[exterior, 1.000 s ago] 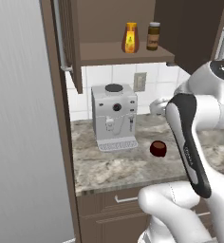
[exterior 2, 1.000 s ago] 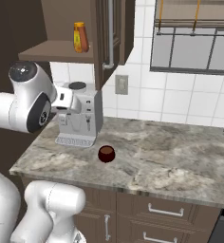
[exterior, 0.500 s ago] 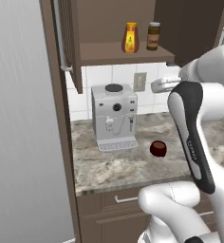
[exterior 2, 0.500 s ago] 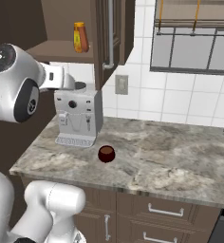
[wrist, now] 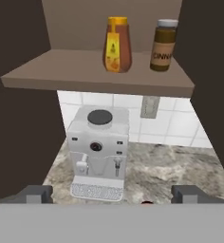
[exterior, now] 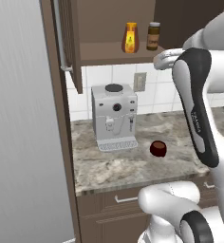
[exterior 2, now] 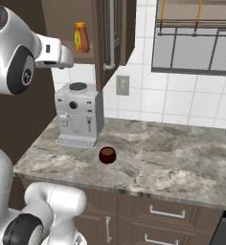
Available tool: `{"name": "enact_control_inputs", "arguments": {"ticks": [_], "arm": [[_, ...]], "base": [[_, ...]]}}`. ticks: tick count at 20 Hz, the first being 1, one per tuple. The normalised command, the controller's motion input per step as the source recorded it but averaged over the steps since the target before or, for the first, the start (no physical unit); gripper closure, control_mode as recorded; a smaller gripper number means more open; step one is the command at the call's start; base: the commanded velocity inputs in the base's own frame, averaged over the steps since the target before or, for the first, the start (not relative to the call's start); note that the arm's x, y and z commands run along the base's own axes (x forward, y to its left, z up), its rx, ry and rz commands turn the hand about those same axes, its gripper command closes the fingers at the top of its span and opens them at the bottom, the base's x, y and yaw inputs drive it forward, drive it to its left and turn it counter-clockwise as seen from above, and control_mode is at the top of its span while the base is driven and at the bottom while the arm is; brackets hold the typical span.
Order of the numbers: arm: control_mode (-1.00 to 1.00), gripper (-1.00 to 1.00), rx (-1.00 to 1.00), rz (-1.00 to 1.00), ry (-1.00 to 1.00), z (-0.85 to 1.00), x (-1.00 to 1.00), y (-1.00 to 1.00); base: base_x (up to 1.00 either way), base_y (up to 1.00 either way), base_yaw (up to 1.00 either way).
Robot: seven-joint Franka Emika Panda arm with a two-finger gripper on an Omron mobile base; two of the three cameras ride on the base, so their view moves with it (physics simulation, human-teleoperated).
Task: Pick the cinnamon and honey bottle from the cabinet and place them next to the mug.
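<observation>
Arm's come up vs 1 s ago; your gripper (wrist: 112, 193) is spread wide, empty, facing the dark brown wooden cabinet (wrist: 99, 76). Orange tapered honey bottle (wrist: 117, 45) & brown cinnamon jar (wrist: 163, 45) still shelved; dark red mug (exterior: 157, 148) waits on counter.

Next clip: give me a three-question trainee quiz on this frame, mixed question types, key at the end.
1. True or false: the honey bottle and the cinnamon stand side by side on the cabinet shelf.
2. Where is the mug? A) on the shelf B) on the counter beside the coffee machine C) in the end effector
3. Fill in: the end effector's fingers are ____, holding nothing.

Key: 1 true; 2 B; 3 open.
</observation>
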Motion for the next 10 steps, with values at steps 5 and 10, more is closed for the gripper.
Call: {"name": "enact_control_inputs", "arguments": {"ticks": [5,10], "arm": [[-1.0,-1.0,0.0,0.01,0.05,0.15,0.26,0.0],[-1.0,-1.0,0.0,0.0,-0.03,-0.12,0.13,0.0]], "base": [[0.0,0.0,0.0],[0.0,0.0,0.0]]}}
